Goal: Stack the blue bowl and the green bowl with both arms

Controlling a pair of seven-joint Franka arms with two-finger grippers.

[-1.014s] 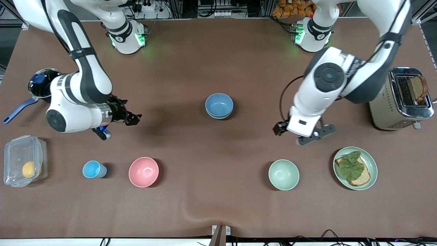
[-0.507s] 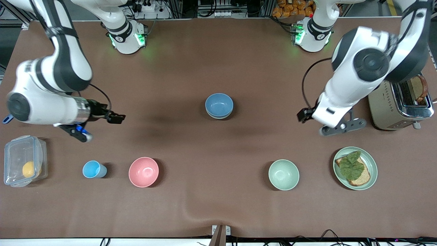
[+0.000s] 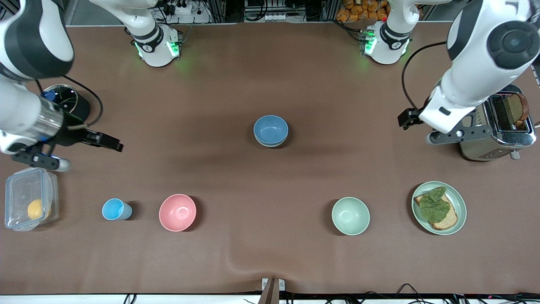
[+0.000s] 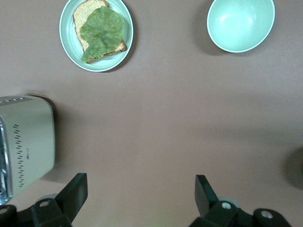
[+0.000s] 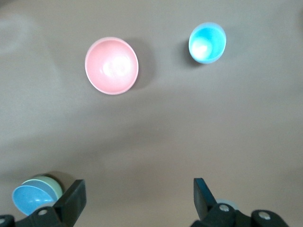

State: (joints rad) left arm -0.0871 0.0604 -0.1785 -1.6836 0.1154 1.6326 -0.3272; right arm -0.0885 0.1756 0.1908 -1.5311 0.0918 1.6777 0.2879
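Observation:
The blue bowl [image 3: 271, 129] sits in the middle of the table, nested in the green bowl, of which only the rim shows under it in the right wrist view [image 5: 51, 184]. The blue bowl also shows there [image 5: 29, 198]. My left gripper [image 3: 406, 119] is open and empty over bare table beside the toaster; its view shows the wide gap between its jaws [image 4: 141, 189]. My right gripper [image 3: 110, 145] is open and empty over bare table near the pot, also seen from its wrist [image 5: 137, 191].
A paler mint bowl [image 3: 350, 215], a green plate with toast and lettuce [image 3: 459, 198], a pink bowl [image 3: 177, 212] and a light-blue cup [image 3: 114, 209] stand nearer the front camera. A toaster [image 3: 493, 126], a pot [image 3: 63, 99] and a plastic box [image 3: 29, 197] stand at the table's ends.
Both arms have drawn back from the middle toward their own ends of the table and risen, with grippers open. The stacked bowls have not moved.

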